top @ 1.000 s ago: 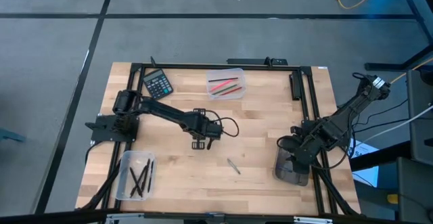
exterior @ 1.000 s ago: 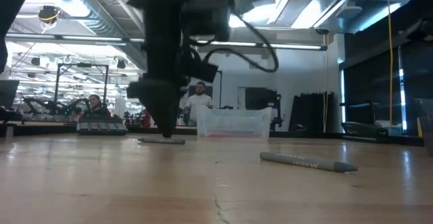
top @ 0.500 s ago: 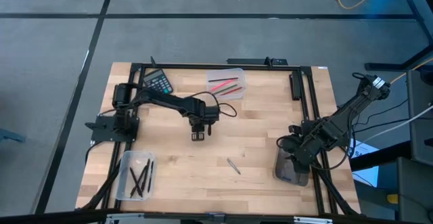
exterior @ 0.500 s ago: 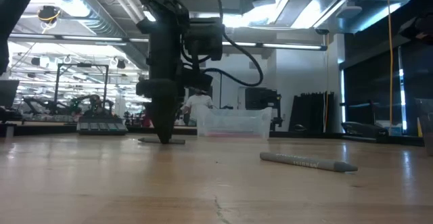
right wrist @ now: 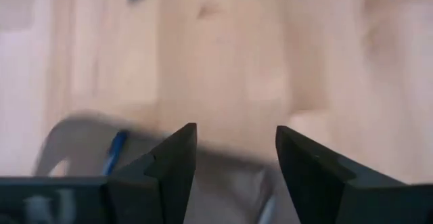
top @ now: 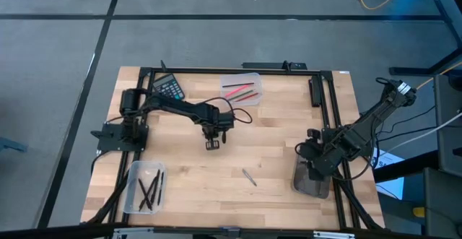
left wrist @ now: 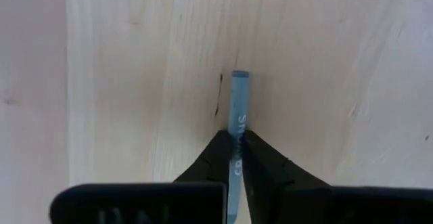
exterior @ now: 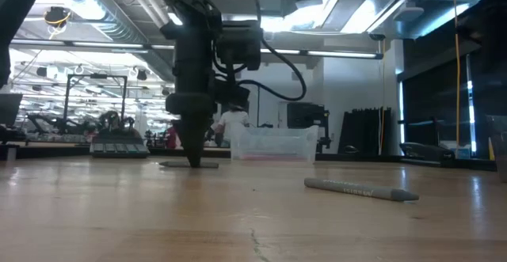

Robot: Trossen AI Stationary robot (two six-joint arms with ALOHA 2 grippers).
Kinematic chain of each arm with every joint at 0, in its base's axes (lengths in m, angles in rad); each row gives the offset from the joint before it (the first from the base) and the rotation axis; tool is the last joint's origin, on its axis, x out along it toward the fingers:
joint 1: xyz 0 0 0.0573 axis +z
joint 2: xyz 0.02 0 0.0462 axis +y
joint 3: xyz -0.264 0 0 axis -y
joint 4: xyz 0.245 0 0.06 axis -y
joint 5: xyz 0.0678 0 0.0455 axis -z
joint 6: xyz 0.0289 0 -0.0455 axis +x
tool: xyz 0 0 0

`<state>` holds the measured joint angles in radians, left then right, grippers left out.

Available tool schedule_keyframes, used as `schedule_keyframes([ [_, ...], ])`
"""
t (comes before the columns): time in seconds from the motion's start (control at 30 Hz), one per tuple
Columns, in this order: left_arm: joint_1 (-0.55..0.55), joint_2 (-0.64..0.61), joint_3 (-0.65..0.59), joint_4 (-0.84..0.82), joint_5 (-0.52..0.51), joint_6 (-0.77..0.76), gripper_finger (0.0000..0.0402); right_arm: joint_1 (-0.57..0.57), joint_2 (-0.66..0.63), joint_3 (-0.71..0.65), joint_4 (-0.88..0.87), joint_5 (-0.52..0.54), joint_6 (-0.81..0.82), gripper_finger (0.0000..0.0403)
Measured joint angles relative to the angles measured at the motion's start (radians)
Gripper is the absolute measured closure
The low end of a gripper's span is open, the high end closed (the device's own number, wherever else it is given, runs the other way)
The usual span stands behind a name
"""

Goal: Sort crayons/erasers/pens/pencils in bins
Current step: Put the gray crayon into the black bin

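Table (top: 274,123): pale wood planks, smooth matt finish. Grey-blue crayon (left wrist: 238,109): matt paper wrap, printed. Left gripper (left wrist: 235,158): matt black plastic. Bin (exterior: 272,144): clear glossy plastic.

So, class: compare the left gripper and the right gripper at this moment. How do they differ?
The left gripper is shut on a grey-blue crayon lying mid-table; the right gripper is open and holds nothing. The left gripper sits down at the bare wooden table; the right gripper is above the dark grey bin. Both point downward.
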<state>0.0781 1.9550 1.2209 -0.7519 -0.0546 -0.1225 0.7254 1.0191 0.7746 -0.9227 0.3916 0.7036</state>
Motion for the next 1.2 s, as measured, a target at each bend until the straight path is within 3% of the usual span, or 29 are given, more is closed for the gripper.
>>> schedule_keyframes([
  [0.13,-0.022,-0.007,0.031,-0.013,-0.054,-0.002,0.0386,-0.001,0.0,-0.031,0.145,0.271,-0.026,0.0197],
  [0.2,-0.03,-0.017,0.037,0.045,-0.074,-0.002,0.0381,-0.01,0.0,-0.055,0.242,0.324,-0.072,0.0197],
  [0.5,-0.077,-0.125,0.045,0.239,-0.093,-0.003,0.0385,-0.053,0.0,-0.151,0.507,0.37,-0.173,0.0197],
  [0.73,-0.146,-0.125,0.048,0.64,-0.089,0.041,0.0384,-0.1,0.0,-0.347,1.095,0.373,-0.263,0.0197],
  [0.9,-0.192,-0.106,0.046,0.791,-0.082,0.073,0.0377,-0.114,0.0,-0.444,1.407,0.359,-0.418,0.0197],
  [1.03,-0.224,-0.107,0.046,0.905,-0.084,0.073,0.0381,-0.115,0.0,-0.462,1.486,0.352,-0.499,0.0197],
  [1.2,-0.252,-0.107,0.047,1.012,-0.087,0.094,0.0386,-0.115,-0.001,-0.462,1.545,0.254,-0.581,0.0197],
])
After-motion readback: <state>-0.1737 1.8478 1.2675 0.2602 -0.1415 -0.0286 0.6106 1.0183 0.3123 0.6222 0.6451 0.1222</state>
